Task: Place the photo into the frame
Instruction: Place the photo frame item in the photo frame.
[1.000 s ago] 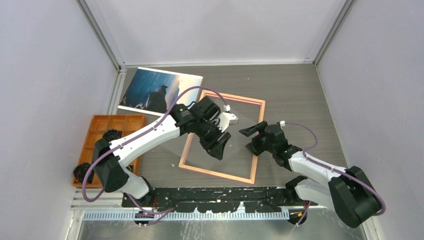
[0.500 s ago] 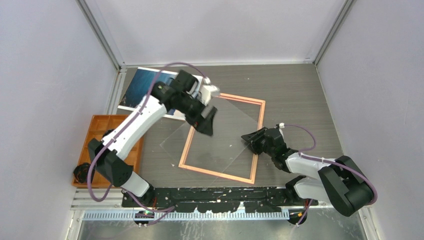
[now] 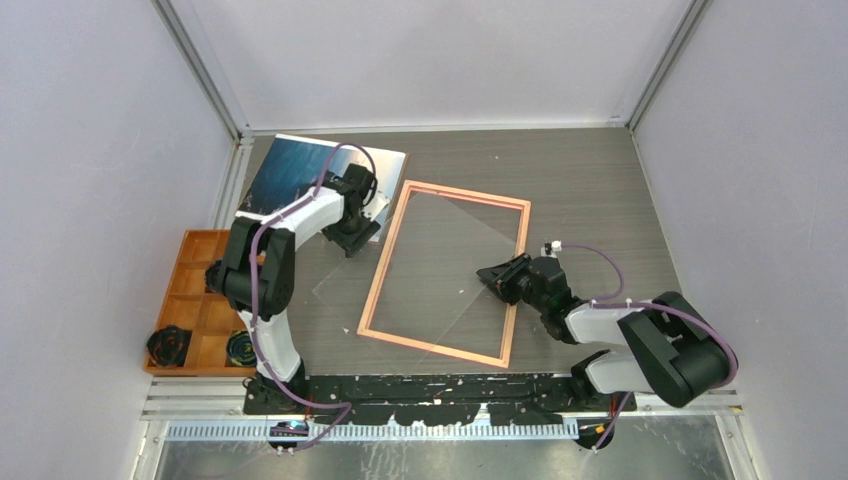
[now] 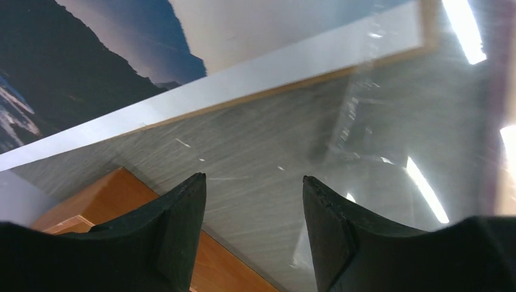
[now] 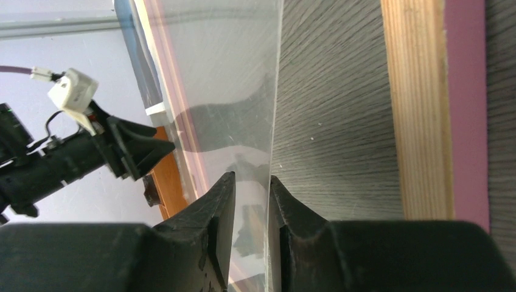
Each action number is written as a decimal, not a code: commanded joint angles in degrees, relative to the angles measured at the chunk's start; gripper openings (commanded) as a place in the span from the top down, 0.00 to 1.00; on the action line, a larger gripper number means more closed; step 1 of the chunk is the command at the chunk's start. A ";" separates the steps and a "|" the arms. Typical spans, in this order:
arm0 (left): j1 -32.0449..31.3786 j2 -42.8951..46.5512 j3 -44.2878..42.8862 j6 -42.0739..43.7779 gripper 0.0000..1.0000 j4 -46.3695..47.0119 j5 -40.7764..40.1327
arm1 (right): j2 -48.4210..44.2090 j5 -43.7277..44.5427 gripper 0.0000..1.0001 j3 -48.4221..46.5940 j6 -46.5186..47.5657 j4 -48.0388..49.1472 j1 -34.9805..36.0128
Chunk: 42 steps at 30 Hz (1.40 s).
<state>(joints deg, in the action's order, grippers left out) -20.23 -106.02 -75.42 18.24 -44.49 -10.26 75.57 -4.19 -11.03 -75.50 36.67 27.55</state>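
Observation:
The photo (image 3: 295, 170) lies face up at the back left; its sea and mountains also show in the left wrist view (image 4: 73, 73). The frame (image 3: 470, 196) lies flat mid-table, its wood and pink border showing in the right wrist view (image 5: 420, 109). A clear pane (image 3: 430, 270) lies skewed across the frame. My left gripper (image 3: 352, 240) is open and empty, low beside the photo's near right corner (image 4: 252, 182). My right gripper (image 3: 488, 273) is turned sideways at the pane's right edge (image 5: 251, 176). Its jaws stand narrowly apart with the pane (image 5: 225, 73) between them.
An orange compartment tray (image 3: 215, 237) stands at the left edge with two black items (image 3: 167, 345) in its near cells. A brown board edge (image 4: 292, 85) shows under the photo's white border. The enclosure walls stand close on three sides.
My left gripper let go of the pane and swung back left to the photo's corner. The pane sank from tilted to lying across the frame. My right gripper stayed at its edge.

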 commanded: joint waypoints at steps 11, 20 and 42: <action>0.10 2.22 1.41 3.51 0.41 0.93 6.60 | 15.95 -17.48 0.79 -2.86 -3.74 26.04 -8.99; 0.10 5.03 5.54 5.27 0.41 -2.91 15.95 | 22.27 -20.38 0.29 -3.88 -4.32 27.03 -9.80; 0.10 7.45 9.35 2.92 0.42 -3.61 21.61 | -8.66 -13.73 0.22 -3.48 7.77 -17.36 -3.63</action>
<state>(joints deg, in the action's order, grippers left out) -20.12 -100.82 -66.76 22.28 -46.83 8.16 67.05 -18.85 -16.49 -65.76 20.40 21.41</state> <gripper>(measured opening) 0.579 0.784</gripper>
